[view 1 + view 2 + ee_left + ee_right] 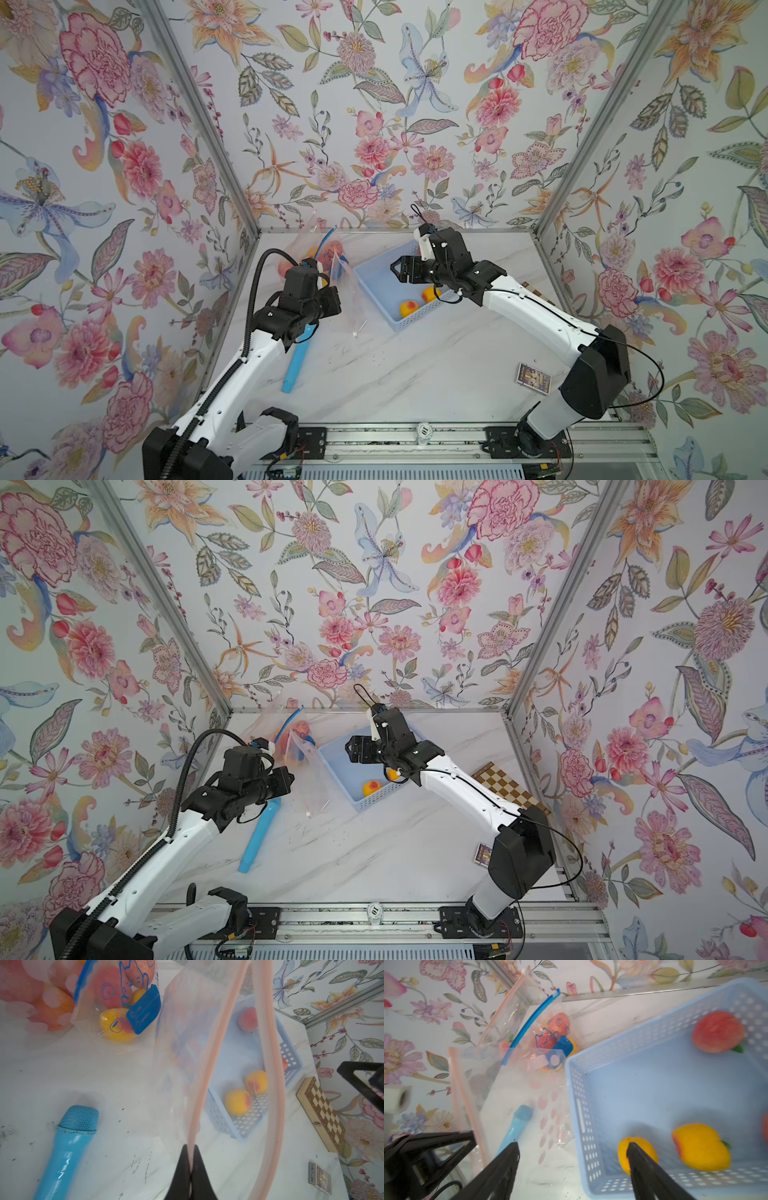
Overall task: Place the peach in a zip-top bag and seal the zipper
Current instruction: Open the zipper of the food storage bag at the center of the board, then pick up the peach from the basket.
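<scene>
In a top view your left gripper (337, 297) holds the clear zip-top bag (351, 299) up just beside the blue basket (374, 286). Your right gripper (397, 270) hovers over the basket, jaws apart and holding nothing. From the left wrist you see the left gripper's jaws together, clamped on the bag's pink zipper strip, with the mouth gaping. From the right wrist, one fingertip overlaps a yellow peach (643, 1153) lying in the basket; you cannot tell whether it touches.
</scene>
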